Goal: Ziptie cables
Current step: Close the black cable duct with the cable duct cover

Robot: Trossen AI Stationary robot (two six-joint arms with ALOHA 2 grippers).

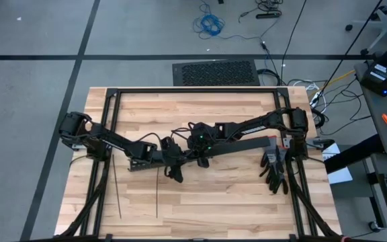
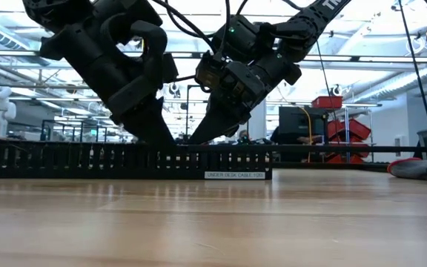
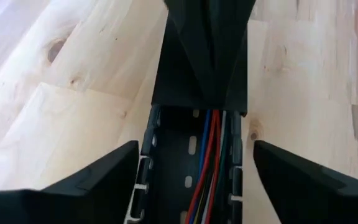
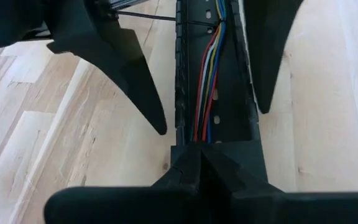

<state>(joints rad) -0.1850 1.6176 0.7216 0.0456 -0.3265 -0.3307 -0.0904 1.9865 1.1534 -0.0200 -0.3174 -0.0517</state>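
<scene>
My left gripper (image 3: pixel 194 168) sits low over the black slotted duct (image 3: pixel 173 155) in the middle of the wooden table (image 1: pixel 213 202), its 2 fingers (image 3: pixel 98 177) spread wide, one on each side of the duct and gripping nothing. My right gripper (image 4: pixel 202 167) faces it from the opposite end of the same stretch, fingers pressed together, with the tip down at the duct's open channel; whether it pins a wire I cannot tell. The cables (image 4: pixel 207 81) lie inside the duct, running along its length as a tight run of red, blue, yellow, white and grey strands. In the right wrist view a thin dark strip (image 4: pixel 148 17) crosses the wood toward the duct near my left fingers. 2 loose zipties (image 1: pixel 117 191) lie on the table on my left side, one of them reaching up to the duct. A pair of dark gloves (image 1: pixel 274 168) rests near my right arm's base.
</scene>
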